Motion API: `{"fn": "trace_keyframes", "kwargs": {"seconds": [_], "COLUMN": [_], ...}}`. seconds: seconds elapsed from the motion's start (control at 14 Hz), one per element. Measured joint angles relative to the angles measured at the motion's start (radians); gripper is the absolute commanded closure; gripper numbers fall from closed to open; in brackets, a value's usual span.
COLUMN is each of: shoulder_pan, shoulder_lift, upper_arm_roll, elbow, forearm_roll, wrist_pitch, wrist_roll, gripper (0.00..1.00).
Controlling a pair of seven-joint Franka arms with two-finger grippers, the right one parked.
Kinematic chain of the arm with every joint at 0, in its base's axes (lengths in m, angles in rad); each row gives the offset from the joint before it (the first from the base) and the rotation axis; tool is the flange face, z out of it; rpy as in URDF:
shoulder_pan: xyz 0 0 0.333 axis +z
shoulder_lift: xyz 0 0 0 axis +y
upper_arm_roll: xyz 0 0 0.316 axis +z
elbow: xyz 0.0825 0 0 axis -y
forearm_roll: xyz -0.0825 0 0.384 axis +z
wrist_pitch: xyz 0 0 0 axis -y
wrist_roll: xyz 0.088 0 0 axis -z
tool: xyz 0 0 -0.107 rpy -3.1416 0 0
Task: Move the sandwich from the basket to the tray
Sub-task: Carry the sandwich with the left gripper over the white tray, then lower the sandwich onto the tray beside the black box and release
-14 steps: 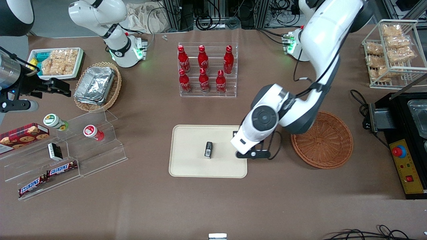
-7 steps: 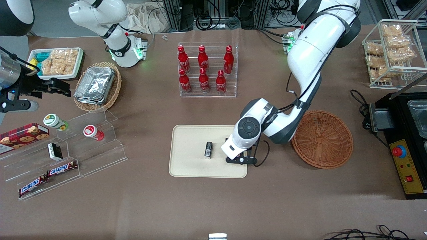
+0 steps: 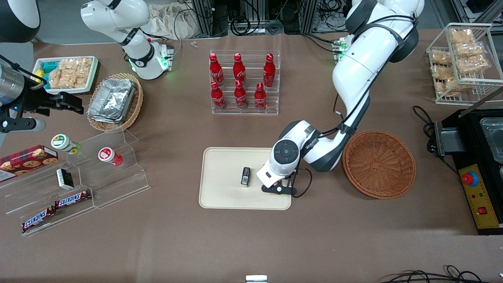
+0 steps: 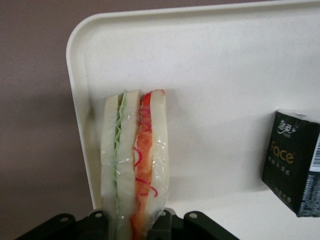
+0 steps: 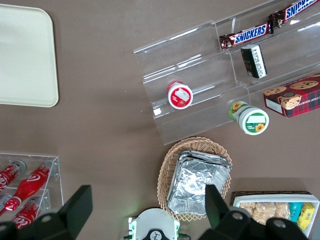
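Left wrist view: gripper clamped on the sandwich, fingers pressing both bread faces. Sandwich = white bread slices w/ green and orange-red filling, wrapped in clear film, held edge-on above the cream tray, close to a rounded corner of the rim. Whether the sandwich's tip touches the tray surface can't be told. Small black box w/ "Face" lettering lies on the tray, apart from the sandwich.

Front view: gripper sits over the tray at the end nearest the basket; wrist housing hides the sandwich here. Black box rests mid-tray, just beside the gripper. Red-brown wicker basket sits on the brown table toward the working arm's end, near the tray but not touching it; nothing seen in it. Rack of red cola bottles stands farther from the camera than the tray.
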Motion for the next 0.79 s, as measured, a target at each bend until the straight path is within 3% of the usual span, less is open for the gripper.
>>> {"fn": "trace_keyframes", "kwargs": {"seconds": [0.36, 0.79], "shoulder_pan": [0.007, 0.098], "shoulder_lift": [-0.019, -0.170], "upper_arm_roll": [0.002, 0.003], "elbow": [0.028, 0.029], "forearm_roll": [0.026, 0.018], "wrist_pitch": [0.000, -0.129], "wrist_roll": [-0.001, 0.002], "gripper": [0.00, 0.00]}}
